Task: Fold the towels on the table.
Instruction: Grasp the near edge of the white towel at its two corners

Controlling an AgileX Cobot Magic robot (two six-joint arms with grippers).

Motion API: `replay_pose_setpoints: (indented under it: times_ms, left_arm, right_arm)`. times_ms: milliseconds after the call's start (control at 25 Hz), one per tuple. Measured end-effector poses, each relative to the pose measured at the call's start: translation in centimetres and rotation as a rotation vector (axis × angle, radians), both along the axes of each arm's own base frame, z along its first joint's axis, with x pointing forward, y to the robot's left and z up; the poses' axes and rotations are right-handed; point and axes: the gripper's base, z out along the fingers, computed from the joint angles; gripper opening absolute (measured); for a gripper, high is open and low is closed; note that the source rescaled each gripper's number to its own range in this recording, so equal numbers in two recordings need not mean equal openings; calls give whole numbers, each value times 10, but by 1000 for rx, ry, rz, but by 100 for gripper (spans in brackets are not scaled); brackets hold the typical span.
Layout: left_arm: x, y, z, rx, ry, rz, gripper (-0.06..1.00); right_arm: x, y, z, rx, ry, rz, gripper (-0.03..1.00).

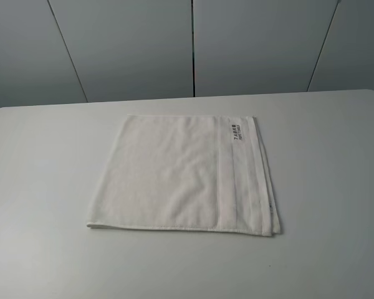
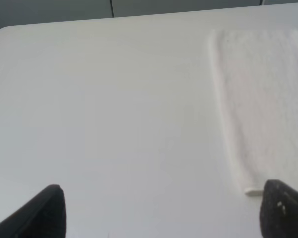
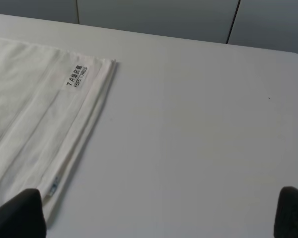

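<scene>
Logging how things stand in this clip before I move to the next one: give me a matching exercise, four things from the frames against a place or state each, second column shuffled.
Things:
1. towel
2. label
3. left gripper
4. right gripper

Places or states:
A. open, empty, beside the towel's labelled edge
B. dark print near a far corner of the towel
C. lying flat in layers on the table
D. open, empty, beside the towel's plain edge

Pairs: 1-C, 2-B, 3-D, 4-A
</scene>
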Motion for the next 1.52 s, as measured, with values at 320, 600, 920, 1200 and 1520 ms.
replay_pose_setpoints:
  times_ms: [320,600,920,1200,1520]
  left_arm:
    - [0,0,0,0,0,0,100]
    - [0,0,0,0,0,0,100]
    - [0,0,0,0,0,0,100]
    - [0,-1,0,-5,0,-4,100]
    - [0,-1,0,-11,0,-3,100]
  right_arm:
    - [0,0,0,0,0,0,100]
    - [0,0,0,0,0,0,100]
    - [0,0,0,0,0,0,100]
    - [0,0,0,2,0,-1,100]
    - [0,0,0,36,7,-20,100]
